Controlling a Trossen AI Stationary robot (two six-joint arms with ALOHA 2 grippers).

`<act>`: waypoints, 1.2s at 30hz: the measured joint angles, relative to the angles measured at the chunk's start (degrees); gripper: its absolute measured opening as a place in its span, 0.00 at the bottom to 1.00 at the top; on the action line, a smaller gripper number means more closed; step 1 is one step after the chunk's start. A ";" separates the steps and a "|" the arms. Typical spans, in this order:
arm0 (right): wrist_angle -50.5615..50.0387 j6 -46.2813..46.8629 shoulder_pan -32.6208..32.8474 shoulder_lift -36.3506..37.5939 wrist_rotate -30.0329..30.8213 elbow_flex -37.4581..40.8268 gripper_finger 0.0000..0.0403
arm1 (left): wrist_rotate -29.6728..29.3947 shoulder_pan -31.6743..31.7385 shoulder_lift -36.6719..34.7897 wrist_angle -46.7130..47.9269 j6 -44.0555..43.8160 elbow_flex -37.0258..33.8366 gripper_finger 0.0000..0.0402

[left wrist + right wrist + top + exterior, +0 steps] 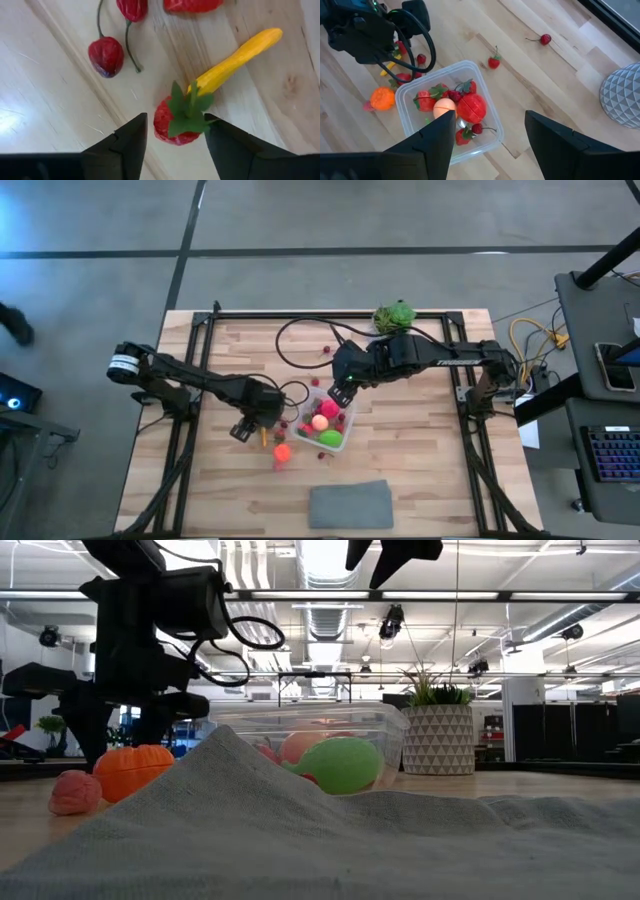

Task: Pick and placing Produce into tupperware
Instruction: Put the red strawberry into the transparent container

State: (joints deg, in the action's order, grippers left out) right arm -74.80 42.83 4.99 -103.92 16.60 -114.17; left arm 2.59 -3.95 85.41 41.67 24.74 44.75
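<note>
1. The tupperware (328,423) sat near the middle of the table and served as the landmark; it already held several pieces of produce, among them a peach-coloured ball (444,107), a red tomato-like piece (471,106) and a green piece (342,764).

2. The left gripper (175,132) hung low over the wood just beside the tub, on the side away from the potted plant (394,315). Its jaws stood partly open, straddling a strawberry (176,121) with a green leafy cap; no finger clearly touched it yet.

3. A yellow pepper (239,57) lay touching or nearly touching that strawberry's cap, and two cherries (106,56) lay near it, farther from the fingers.

4. To do this grasp well, I judged the fingers should close on the strawberry's red body rather than on the floppy leaves, and stay low enough that the fruit could not squirt out.

5. The pepper looked the likely snag: a jaw catching its tip could drag it along or tilt the strawberry.

6. An orange pumpkin (282,451) and a pink piece (76,791) waited on the table beside the tub, on the same side as the left gripper.

7. The right gripper (490,130) hovered above the tub with its jaws wide and empty.

8. A grey cloth (350,505) lay apart from the tub, opposite the plant.
</note>
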 joint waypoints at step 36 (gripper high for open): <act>-2.18 4.42 1.01 1.01 3.15 0.09 0.57 | -8.93 4.60 -7.33 3.96 -2.87 19.01 0.31</act>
State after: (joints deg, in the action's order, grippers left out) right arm -76.97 47.25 6.01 -102.91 19.75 -114.08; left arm -6.34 0.66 78.07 45.63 21.87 63.76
